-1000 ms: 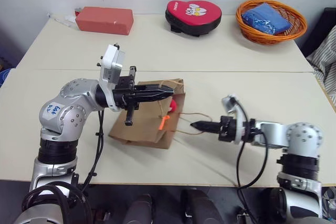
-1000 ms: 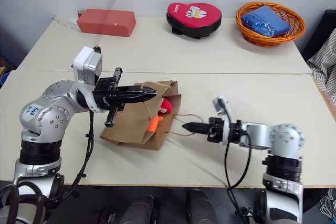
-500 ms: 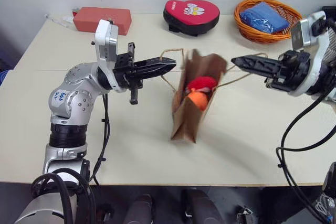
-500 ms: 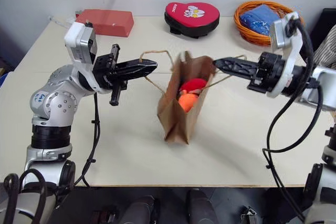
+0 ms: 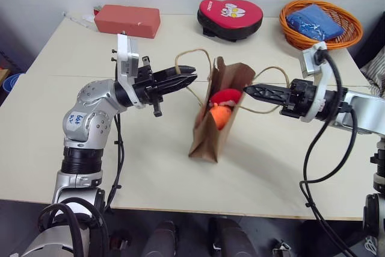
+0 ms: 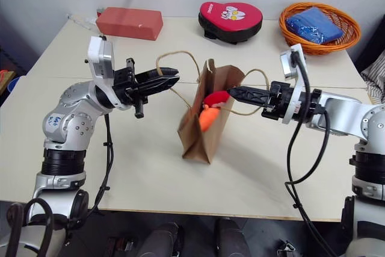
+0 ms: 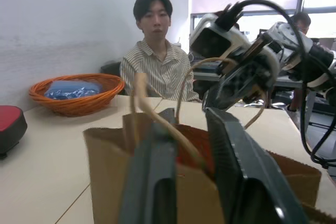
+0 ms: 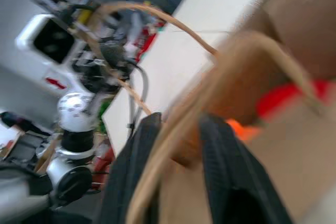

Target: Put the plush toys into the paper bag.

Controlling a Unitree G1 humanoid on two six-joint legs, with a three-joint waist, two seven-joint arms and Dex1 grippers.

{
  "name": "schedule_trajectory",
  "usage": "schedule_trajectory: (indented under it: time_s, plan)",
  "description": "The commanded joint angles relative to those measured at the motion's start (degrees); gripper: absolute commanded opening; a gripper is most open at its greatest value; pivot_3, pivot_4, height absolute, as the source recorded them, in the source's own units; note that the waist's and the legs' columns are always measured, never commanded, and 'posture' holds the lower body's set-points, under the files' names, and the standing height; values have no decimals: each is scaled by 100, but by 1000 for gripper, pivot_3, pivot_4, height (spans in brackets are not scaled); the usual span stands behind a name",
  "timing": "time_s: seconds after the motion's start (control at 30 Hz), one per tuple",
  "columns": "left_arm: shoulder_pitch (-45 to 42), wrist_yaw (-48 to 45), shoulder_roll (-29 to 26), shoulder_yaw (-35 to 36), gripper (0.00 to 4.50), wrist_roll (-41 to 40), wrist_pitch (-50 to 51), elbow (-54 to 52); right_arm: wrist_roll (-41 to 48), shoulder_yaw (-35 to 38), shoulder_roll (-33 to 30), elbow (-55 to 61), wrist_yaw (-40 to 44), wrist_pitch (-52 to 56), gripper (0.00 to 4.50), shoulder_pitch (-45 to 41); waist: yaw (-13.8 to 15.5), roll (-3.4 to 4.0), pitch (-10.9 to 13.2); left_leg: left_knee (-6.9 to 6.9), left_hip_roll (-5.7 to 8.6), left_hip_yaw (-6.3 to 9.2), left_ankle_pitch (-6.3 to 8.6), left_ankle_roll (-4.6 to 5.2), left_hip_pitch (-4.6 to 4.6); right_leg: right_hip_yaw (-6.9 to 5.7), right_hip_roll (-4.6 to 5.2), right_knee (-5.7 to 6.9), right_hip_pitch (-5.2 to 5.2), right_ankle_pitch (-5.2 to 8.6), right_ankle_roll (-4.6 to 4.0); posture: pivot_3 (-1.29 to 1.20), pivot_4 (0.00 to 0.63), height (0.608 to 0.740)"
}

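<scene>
My left gripper (image 5: 187,74): I am holding it level above the table, pointing toward my right at the bag. Its two black fingers (image 7: 152,177) are standing slightly apart, and one loop handle (image 5: 191,59) is passing between them. I cannot tell whether the fingers are pinching it or only touching it.

My right gripper (image 5: 251,91): I am holding it level on the other side of the bag, pointing toward my left. Its fingers (image 8: 226,177) are also standing a little apart, with the second loop handle (image 5: 272,75) running between them.

Paper bag (image 5: 207,133): it is standing upright on the table between my two grippers, mouth open and facing up, leaning a little to one side. Its handles are arching out toward each gripper.

Plush toys: both are sitting inside the mouth of the bag. The red toy (image 5: 225,96) is lying on top, and the orange toy (image 5: 220,115) is just beneath it, touching it.

Table (image 5: 150,161): pale and wide, carrying everything.

Far edge of the table: a red-pink box (image 5: 127,20) is lying toward my left, a red heart-shaped pad (image 5: 230,17) with a black rim is in the middle, and an orange basket (image 5: 346,37) holding a blue cloth (image 5: 314,19) is toward my right, all well apart from the bag.

Beyond the table: a person in a striped shirt (image 7: 160,72) is sitting.
</scene>
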State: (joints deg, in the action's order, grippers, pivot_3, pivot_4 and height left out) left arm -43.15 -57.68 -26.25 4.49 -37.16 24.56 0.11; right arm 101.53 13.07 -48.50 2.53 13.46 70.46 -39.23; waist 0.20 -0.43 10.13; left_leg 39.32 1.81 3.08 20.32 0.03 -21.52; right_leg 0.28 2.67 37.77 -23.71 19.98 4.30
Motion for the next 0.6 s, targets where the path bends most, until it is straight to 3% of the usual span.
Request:
schedule_trajectory:
  time_s: [0.03, 0.17, 0.27, 0.3, 0.4, 0.47, 0.57, 0.6]
  plan:
    - [175, 72, -299, 305, 2181, -158, 147, -489, -586, 417, -514, 619, 977, 24, 2381, 397, 0, 0, 0, 0, 0, 0, 0, 0, 0, 0, 0, 0, 0, 0, 0, 0, 150, 740]
    - [616, 108, -677, 530, 3424, -484, 591, -1006, -1731, 619, -1151, 1265, 2508, -302, 3759, 1293, 8, 0, 0, -11, 0, 0, 1, 1, 3, 1, 0, -5, 1, 0, 0, 0, 150, 740]
    - [1007, 190, -893, 697, 4385, -641, 842, -1396, -2455, 873, -1364, 1447, 3452, -806, 3769, 1850, 12, 0, 0, -8, 0, -1, 1, 2, 7, 4, -1, -4, 3, 0, 0, 0, 150, 740]
    - [1191, 253, -974, 803, 4473, -747, 962, -1558, -2670, 1028, -1489, 1441, 3754, -887, 3769, 2114, 25, 0, 0, -6, 1, -1, 1, 2, 9, 4, -1, -5, 3, 0, 0, 0, 150, 740]
    - [1610, 453, -1113, 1055, 4473, -931, 1113, -1930, -3200, 1384, -1733, 1435, 4466, -1141, 3769, 2839, 64, 0, 0, -11, 1, -1, 1, 2, 16, 4, -1, -6, 7, 0, 0, 0, 150, 740]
    - [2056, 689, -1095, 1160, 4473, -995, 1169, -2302, -4121, 1201, -1759, 1623, 4859, -1872, 3769, 3517, 100, 0, 0, -10, 1, -1, 1, 2, 22, 6, -1, -9, 12, 0, 0, 0, 150, 740]
    - [2668, 1180, -931, 1069, 4500, -998, 1257, -2941, -5760, 430, -1201, 1894, 4789, -3642, 3178, 3955, 111, -6, -3, -12, 1, -2, 3, 2, 36, 9, -2, -23, 26, 0, 0, 0, 150, 740]
    - [2821, 1397, -820, 1004, 4500, -1007, 1275, -3133, -6186, 146, -894, 1947, 4700, -4201, 2761, 3950, 115, -6, -2, -10, 1, -2, 3, 1, 37, 10, -2, -21, 26, 0, 0, 0, 150, 740]
